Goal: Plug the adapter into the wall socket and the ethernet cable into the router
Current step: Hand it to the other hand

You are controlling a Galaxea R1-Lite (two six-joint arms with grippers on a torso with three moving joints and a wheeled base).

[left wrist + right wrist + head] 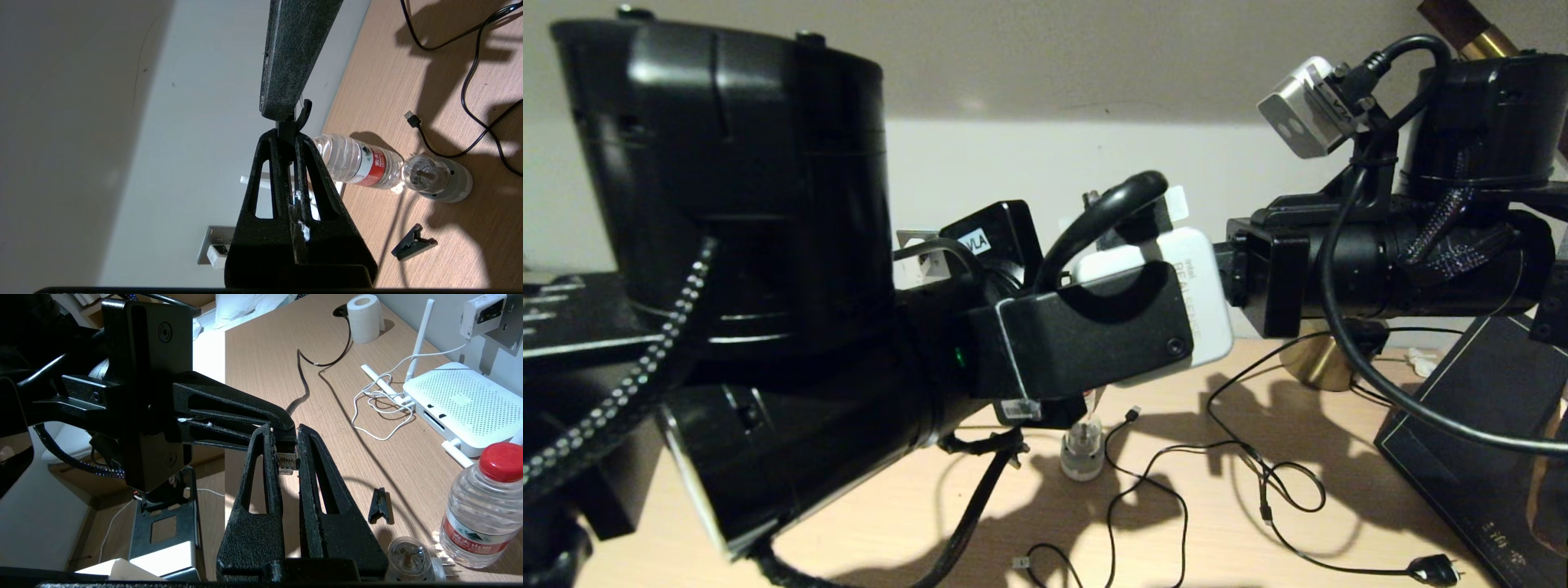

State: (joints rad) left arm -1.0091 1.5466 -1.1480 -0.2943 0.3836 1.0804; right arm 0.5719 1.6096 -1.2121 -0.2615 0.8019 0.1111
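I see the right gripper (pixel 288 447) clamped on the ethernet cable (pixel 286 462) connector above the desk (pixel 261 355), left gripper (pixel 282 420) closed against it. Router (pixel 461 402) sits at the wall edge; adapter (pixel 216 255) is in the wall socket (pixel 212 241).

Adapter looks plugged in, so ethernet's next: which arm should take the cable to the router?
Right, probably. The right gripper clamps the ethernet cable connector, and the router ports show in its wrist view. The left gripper pinches the same connector.
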